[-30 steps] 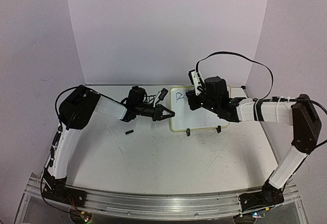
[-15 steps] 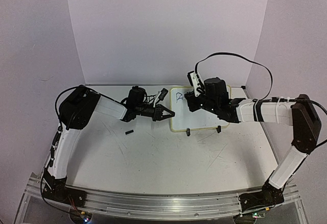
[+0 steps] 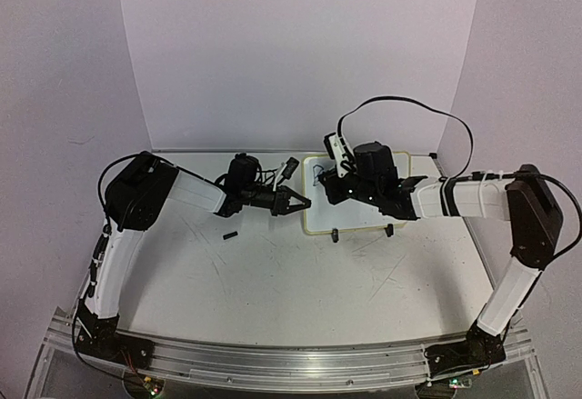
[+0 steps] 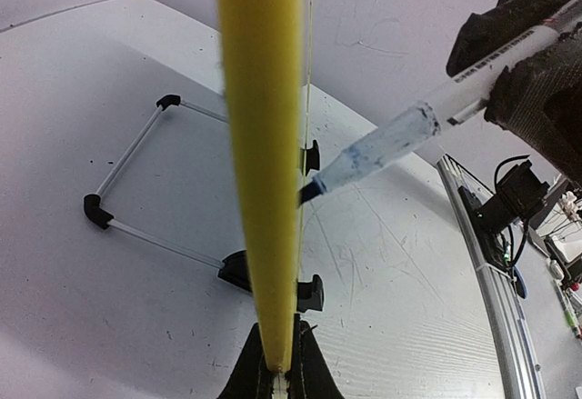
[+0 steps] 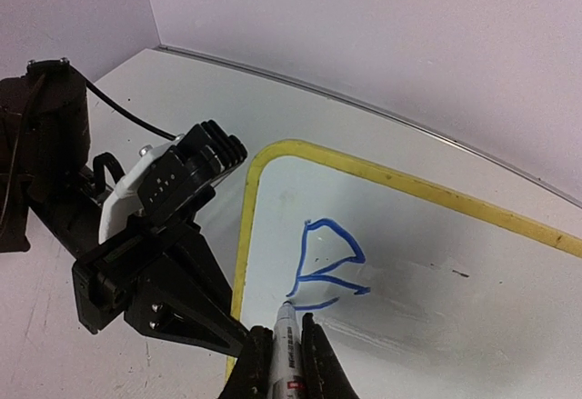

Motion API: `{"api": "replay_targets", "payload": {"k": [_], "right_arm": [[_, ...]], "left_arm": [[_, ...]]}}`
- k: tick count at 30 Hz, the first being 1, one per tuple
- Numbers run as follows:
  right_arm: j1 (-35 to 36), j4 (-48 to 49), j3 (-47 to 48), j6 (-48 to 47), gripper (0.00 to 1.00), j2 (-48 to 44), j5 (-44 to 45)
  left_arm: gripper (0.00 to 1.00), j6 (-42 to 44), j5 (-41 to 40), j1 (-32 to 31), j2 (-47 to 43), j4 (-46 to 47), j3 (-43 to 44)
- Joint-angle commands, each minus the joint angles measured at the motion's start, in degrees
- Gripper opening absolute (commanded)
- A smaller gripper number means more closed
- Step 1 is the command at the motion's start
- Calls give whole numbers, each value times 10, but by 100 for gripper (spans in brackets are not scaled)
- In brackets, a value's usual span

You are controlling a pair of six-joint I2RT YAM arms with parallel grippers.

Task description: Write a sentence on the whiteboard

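The whiteboard [image 3: 359, 217] stands upright toward the back of the table, its cream-yellow rim showing edge-on in the left wrist view [image 4: 264, 144]. My left gripper [image 3: 306, 204] is shut on the board's left rim [image 4: 280, 374]. My right gripper [image 3: 333, 186] is shut on a white marker [image 5: 287, 349], which also shows in the left wrist view [image 4: 391, 140]. The marker's tip touches the board [image 5: 436, 263] just below a blue letter R [image 5: 329, 263] with a short stroke under it, near the board's left edge.
A small black marker cap [image 3: 230, 234] lies on the table left of the board. Two black clip feet [image 3: 336, 234] [image 3: 389, 230] sit on the board's bottom edge. A thin wire frame with black corners [image 4: 127, 181] lies behind the board. Purple walls close the back and sides.
My right gripper has moved left across the board with the marker, toward the left rim. The left gripper still holds the rim and has not moved.
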Motion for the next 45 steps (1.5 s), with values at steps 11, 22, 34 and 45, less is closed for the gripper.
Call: {"api": "replay_targets", "payload": {"k": [11, 22, 34, 45], "right_arm": [[-6, 24, -40, -12, 0, -118, 24], [-30, 21, -31, -53, 0, -103, -45], [-29, -10, -12, -53, 0, -82, -62], [-30, -12, 0, -45, 0, -56, -62]], "left_arm": [[0, 41, -25, -9, -1, -58, -1], [0, 52, -37, -9, -8, -64, -7], [0, 61, -41, -9, -6, -77, -4], [0, 62, -41, -9, -7, -84, 1]]}}
